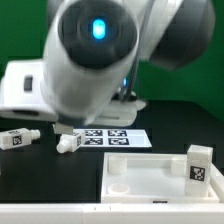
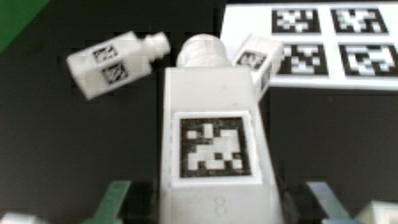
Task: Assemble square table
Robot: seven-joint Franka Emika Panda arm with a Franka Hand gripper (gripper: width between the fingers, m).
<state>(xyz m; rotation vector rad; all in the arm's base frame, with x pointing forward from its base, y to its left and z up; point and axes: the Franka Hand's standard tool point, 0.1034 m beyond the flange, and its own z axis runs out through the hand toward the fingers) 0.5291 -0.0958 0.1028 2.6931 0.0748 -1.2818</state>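
A white table leg (image 2: 214, 130) with a black-and-white tag lies lengthwise between the fingers of my gripper (image 2: 222, 206). The greenish fingers (image 2: 121, 200) flank it, a thin dark strip showing on each side. The frame edge cuts off their bases, and contact is not visible. Another leg (image 2: 114, 66) lies tilted on the black table just past it. In the exterior view the arm's blurred bulk hides the gripper. The square panel (image 1: 128, 178) lies at the front right with one leg (image 1: 200, 165) standing on it. Two more legs (image 1: 18, 138) (image 1: 70, 143) lie on the table.
The marker board (image 1: 105, 135) (image 2: 329, 45) lies flat just beyond the gripped area, next to the legs. A white box-like part of my arm hangs over the table on the exterior view's left. A pale ledge (image 1: 50, 213) runs along the front edge.
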